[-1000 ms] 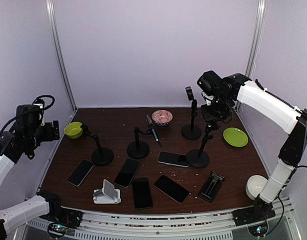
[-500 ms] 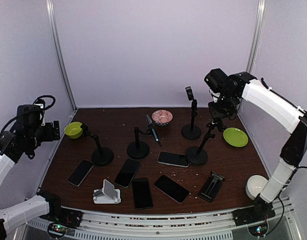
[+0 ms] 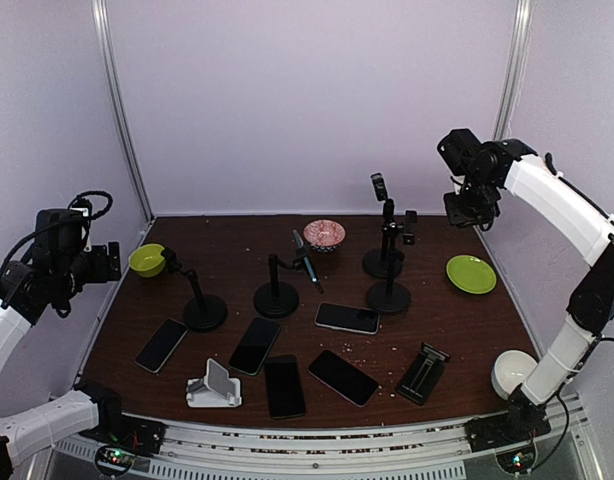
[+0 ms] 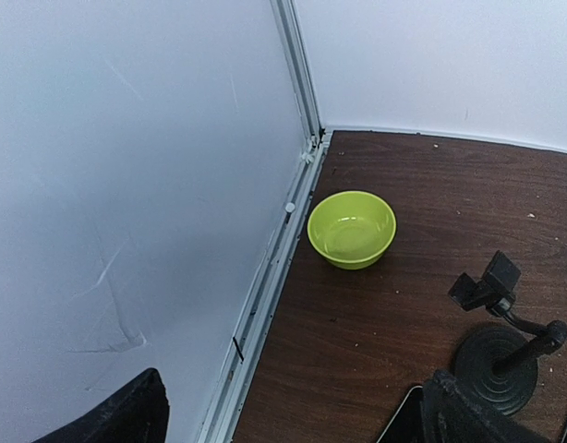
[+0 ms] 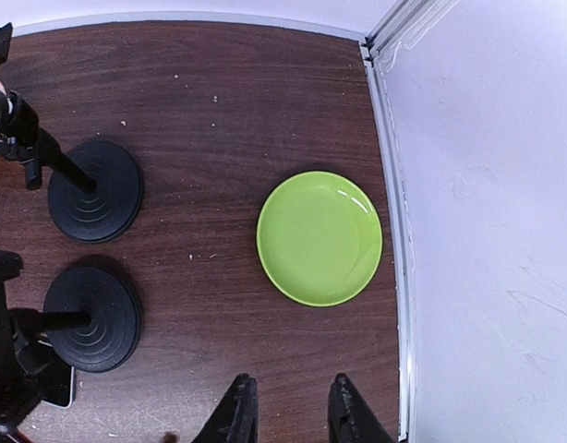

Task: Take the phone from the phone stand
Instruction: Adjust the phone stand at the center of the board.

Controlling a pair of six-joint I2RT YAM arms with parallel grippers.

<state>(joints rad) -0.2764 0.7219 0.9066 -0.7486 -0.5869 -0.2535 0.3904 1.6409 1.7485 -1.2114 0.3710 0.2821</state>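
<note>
A dark phone [image 3: 306, 259] hangs tilted in the clamp of the black round-base phone stand [image 3: 276, 298] at mid-table. An empty white stand [image 3: 211, 393] sits open near the front. My right gripper [image 3: 474, 208] is raised near the right wall, well away from both. In the right wrist view its fingertips [image 5: 239, 413] are a little apart with nothing between them, above bare wood. My left gripper [image 3: 109, 262] hovers at the left wall, spread wide and empty, its fingers [image 4: 126, 417] at the frame's bottom corners.
Two empty black stands [image 3: 389, 296] [image 3: 383, 262] are at centre right and another [image 3: 204, 311] at left. Several phones lie flat, one [image 3: 347, 318] at mid-table. A green plate [image 5: 319, 237], green bowl [image 4: 351, 228], pink bowl [image 3: 324, 234], folded black stand [image 3: 423, 373] and white cup [image 3: 511, 372] are also here.
My right gripper has risen and moved right, away from the centre-right stand. That stand leaned toward it before and now sits upright, a bit further back. The right jaws have narrowed. The left arm is unchanged.
</note>
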